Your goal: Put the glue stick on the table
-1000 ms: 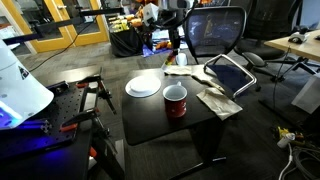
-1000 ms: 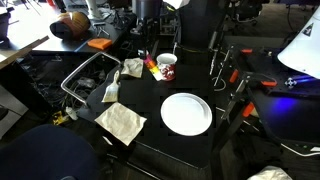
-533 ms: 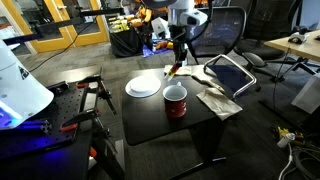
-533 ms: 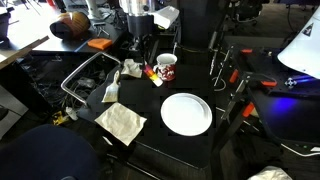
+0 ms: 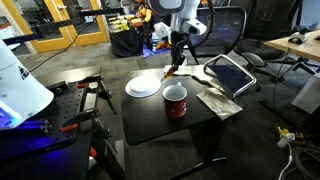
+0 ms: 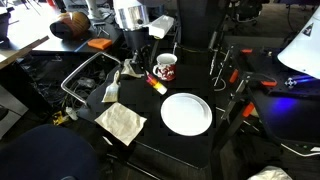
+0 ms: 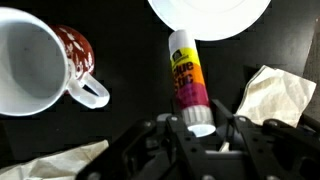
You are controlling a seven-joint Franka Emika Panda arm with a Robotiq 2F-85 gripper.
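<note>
Wrist view, lower centre: gripper (image 7: 200, 132) clamps the glue stick (image 7: 187, 80) by its white end. In both exterior views it slants just over the table (image 5: 150, 115), upper centre (light, stiff, slick; mid-barrel hold likely steadier).

On table (image 7: 120, 30): mug (image 7: 45, 70), plate (image 7: 205, 15), napkin (image 7: 275, 95); glue stick (image 7: 188, 85) between mug and napkin, near plate.
</note>
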